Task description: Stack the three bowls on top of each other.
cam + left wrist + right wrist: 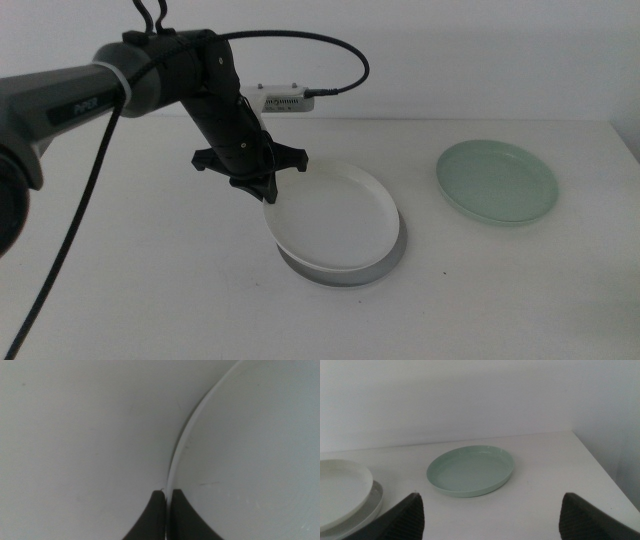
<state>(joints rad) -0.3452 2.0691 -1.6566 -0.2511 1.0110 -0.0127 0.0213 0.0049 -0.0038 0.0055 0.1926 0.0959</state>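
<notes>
The white bowl (330, 218) sits tilted on the grey bowl (345, 272) at mid-table, its rim pinched by the left gripper (268, 192). The green bowl (497, 181) lies well apart to the right. They look stiff, light, smooth and probably slippery, so the thin rim is the sensible hold. The right gripper (490, 510), jaws spread wide, waits well away from the green bowl. Lettering on the left arm (75, 108) reads "PIPER".

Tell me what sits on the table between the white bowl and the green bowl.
Nothing: the middle view shows only bare table between the white bowl and the green bowl.
</notes>
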